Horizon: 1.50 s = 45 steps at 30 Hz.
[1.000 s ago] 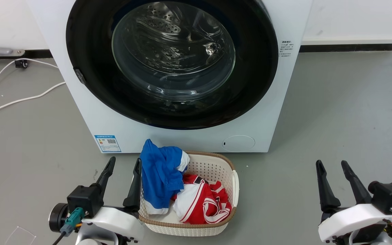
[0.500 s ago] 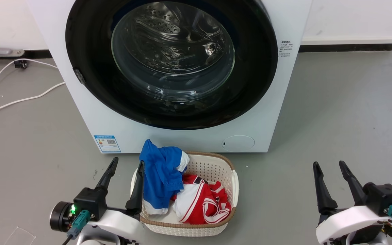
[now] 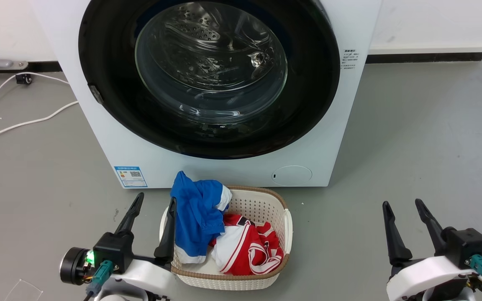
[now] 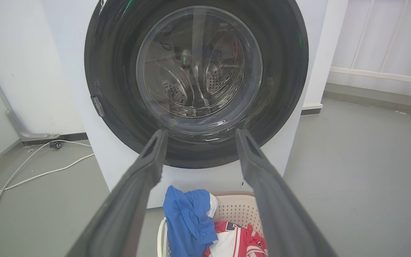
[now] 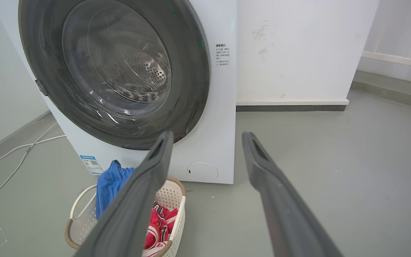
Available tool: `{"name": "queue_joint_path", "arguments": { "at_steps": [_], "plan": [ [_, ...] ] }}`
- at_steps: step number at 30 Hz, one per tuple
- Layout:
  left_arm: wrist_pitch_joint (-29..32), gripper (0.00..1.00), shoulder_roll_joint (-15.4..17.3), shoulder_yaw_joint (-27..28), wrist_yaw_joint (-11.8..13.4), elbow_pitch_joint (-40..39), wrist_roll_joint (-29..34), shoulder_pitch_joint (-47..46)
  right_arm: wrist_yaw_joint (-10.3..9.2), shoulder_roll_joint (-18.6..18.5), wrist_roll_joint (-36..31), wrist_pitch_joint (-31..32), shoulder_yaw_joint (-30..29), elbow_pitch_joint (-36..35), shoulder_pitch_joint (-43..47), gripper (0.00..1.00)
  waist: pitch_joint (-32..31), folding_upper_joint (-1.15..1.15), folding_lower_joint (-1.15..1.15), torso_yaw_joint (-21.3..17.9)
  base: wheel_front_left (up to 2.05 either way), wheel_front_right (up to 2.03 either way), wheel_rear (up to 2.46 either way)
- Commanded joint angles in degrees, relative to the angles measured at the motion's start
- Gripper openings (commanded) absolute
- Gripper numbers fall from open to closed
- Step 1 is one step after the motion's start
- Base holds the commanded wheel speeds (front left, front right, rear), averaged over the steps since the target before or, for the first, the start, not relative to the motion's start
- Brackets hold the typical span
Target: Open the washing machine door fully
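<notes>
- The door (image 3: pixel 209 71) lies shut, flat in the washer (image 3: pixel 232 171) front; the head view cuts off its top; the left wrist view takes in nearly the whole ring.
- Reflections blur the drum behind the glass; a tab (image 3: pixel 95 94) on the door's left rim is too small to identify.
- A basket (image 3: pixel 266 202) stands just before the washer; the left gripper (image 3: pixel 156 197) covers its left edge.
- The right gripper (image 3: pixel 401 202) sits off the washer's right; both jaws are spread, holding nothing, well apart from the door.

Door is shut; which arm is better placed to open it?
Right, probably: the door has its tab on the left edge, perhaps a hinge; the right edge, nearer the right gripper, would then swing out.
</notes>
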Motion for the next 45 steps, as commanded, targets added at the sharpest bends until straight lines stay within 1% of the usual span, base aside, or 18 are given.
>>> {"name": "queue_joint_path", "arguments": {
  "at_steps": [1,8,9,10,11,16,17,18,20,21,23,27,29,32,34,36,41,45],
  "plan": [
    [-0.44,1.00,-0.08,0.15,-0.29,-0.04,1.06,-0.08,-0.02,0.21,-1.05,-0.47,0.14,-0.02,0.48,1.00,0.01,0.00,0.00,-0.02,0.00,0.00,0.00],
    [-0.40,1.00,-0.76,1.18,-0.87,0.92,0.38,0.02,-0.01,0.21,0.20,-0.57,-0.03,0.69,0.48,1.00,0.12,0.00,0.00,-0.05,0.00,0.00,0.00],
    [-0.40,1.00,-0.82,1.26,-0.98,1.06,0.35,0.00,-0.01,0.21,0.62,-0.61,-0.03,0.78,0.48,0.45,0.12,0.00,0.00,-0.05,0.00,0.00,0.00],
    [-0.40,1.00,-0.91,1.41,-1.09,1.23,0.26,0.01,-0.01,0.21,0.73,-0.60,-0.01,0.82,0.44,0.08,0.12,0.00,0.00,-0.07,0.00,0.00,0.00],
    [-0.40,1.00,-0.97,1.53,-1.18,1.31,0.27,0.01,-0.01,0.21,0.82,-0.67,0.10,0.88,0.40,0.00,0.12,0.00,0.00,-0.10,0.00,0.00,0.00],
    [-0.40,1.00,-1.21,2.29,-1.34,1.73,0.16,0.06,-0.01,0.21,2.12,-0.99,0.21,1.06,-0.08,0.00,0.14,0.00,0.00,-0.26,0.00,0.00,0.00],
    [-0.40,1.00,-1.28,2.40,-1.36,1.80,0.10,0.07,-0.01,0.21,3.38,-1.07,0.29,1.15,-0.14,0.00,0.14,0.00,0.00,-0.29,0.00,0.00,0.00],
    [-0.40,1.00,-1.34,2.54,-1.43,1.85,0.08,0.09,-0.01,0.21,6.89,-0.96,0.24,1.46,-0.18,0.00,0.11,0.00,0.00,-0.31,0.00,0.00,0.00],
    [-0.40,1.00,-1.51,2.79,-1.53,1.99,0.02,0.13,-0.01,0.19,15.30,-0.64,0.22,2.12,-0.39,0.00,0.09,0.00,0.00,-0.37,0.00,0.00,0.00],
    [-0.40,1.00,-1.63,2.89,-1.58,2.04,-0.05,0.14,-0.01,0.20,20.96,-0.35,0.30,2.46,-0.67,0.00,0.10,0.00,0.00,-0.39,0.00,0.00,0.00],
    [-0.40,1.00,-1.85,3.27,-1.64,2.21,-0.33,0.16,-0.01,0.20,36.24,0.46,0.85,3.33,-1.12,0.00,0.13,0.00,0.00,-0.46,0.00,0.00,0.00],
    [-0.40,1.00,-2.26,3.61,-1.73,2.38,-0.26,-0.26,0.00,0.18,63.67,1.50,0.93,4.08,-2.83,0.00,0.37,0.00,0.00,-0.58,0.00,0.00,0.00],
    [-0.40,1.00,-2.42,3.92,-1.74,2.36,-0.20,-0.55,0.00,0.17,74.34,2.16,0.52,3.78,-3.92,0.00,0.66,0.00,0.00,-0.70,0.00,0.00,0.00],
    [-0.40,1.00,-2.66,4.34,-1.63,2.07,-0.12,-1.06,0.00,0.15,86.00,3.60,-1.16,4.20,-6.14,0.00,1.35,0.00,0.00,-1.05,0.00,0.00,0.00],
    [-0.40,1.00,-2.80,4.53,-1.52,1.81,0.06,-1.28,0.00,-0.20,90.58,4.98,-2.93,5.29,-8.08,0.00,1.95,0.00,0.00,-1.29,0.00,0.00,0.00],
    [-0.40,1.00,-2.87,4.72,-1.52,1.56,0.10,-1.79,0.00,-1.49,94.01,6.49,-4.26,6.48,-10.60,0.00,2.87,0.00,0.00,-1.46,0.00,0.00,0.00],
    [-0.40,1.00,-3.13,4.95,-1.81,0.81,-0.75,-3.52,0.00,-6.58,98.94,9.02,-6.22,11.56,-18.40,0.00,5.95,0.00,0.00,-1.64,0.00,0.00,0.00],
    [-0.39,1.00,-3.27,4.98,-1.89,-0.37,-1.14,-5.41,0.00,-11.93,100.85,10.56,-5.77,16.36,-25.70,0.00,9.50,0.00,0.00,-1.17,0.00,0.00,0.00]
  ]
}}
